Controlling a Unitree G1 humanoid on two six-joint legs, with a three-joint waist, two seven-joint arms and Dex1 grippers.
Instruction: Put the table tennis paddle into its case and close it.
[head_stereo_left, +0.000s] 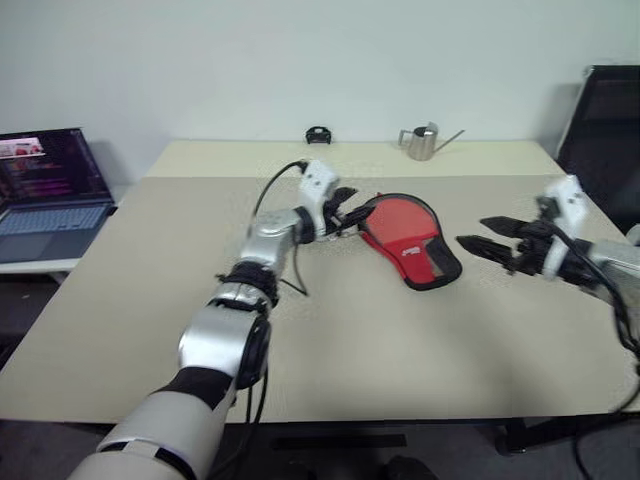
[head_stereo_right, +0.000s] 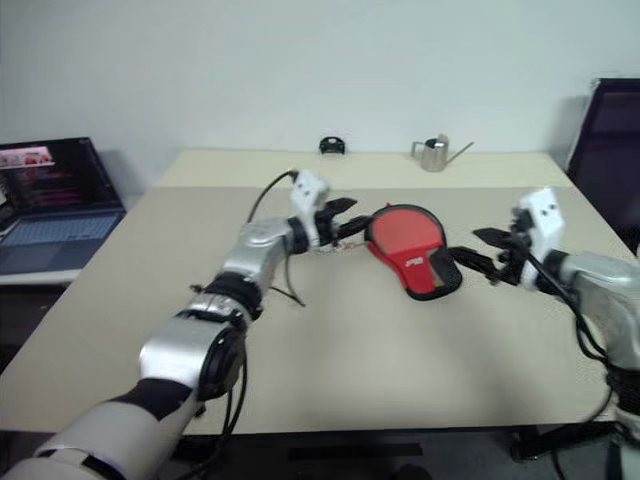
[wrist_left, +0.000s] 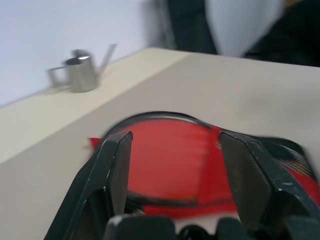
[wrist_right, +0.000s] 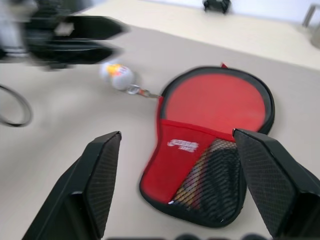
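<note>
Red fabric with a black rim and black lower part: the case (wrist_right: 210, 142) lies flat on the beige table (head_stereo_left: 330, 330), between my two grippers. A white logo sits on its red panel just above the mesh pocket (wrist_right: 212, 182); the lettering is too small and soft for me to read. Through the mesh I see something striped, reddish and pale, though I cannot tell what it is. Smooth white balls with an orange-yellow mark on a short chain hang off the case's edge, close to my left gripper (head_stereo_left: 345, 212), whose jaws stand apart and empty just beside the case's round end. My right gripper (head_stereo_left: 490, 235) hovers near the case's black end, jaws wide apart, nothing between them. At the table's far edge stand a small metal watering can (head_stereo_left: 422, 142) and a small black object (head_stereo_left: 318, 134). A laptop (head_stereo_left: 50, 190) with a lit screen sits off to my left; its text is unreadable.
</note>
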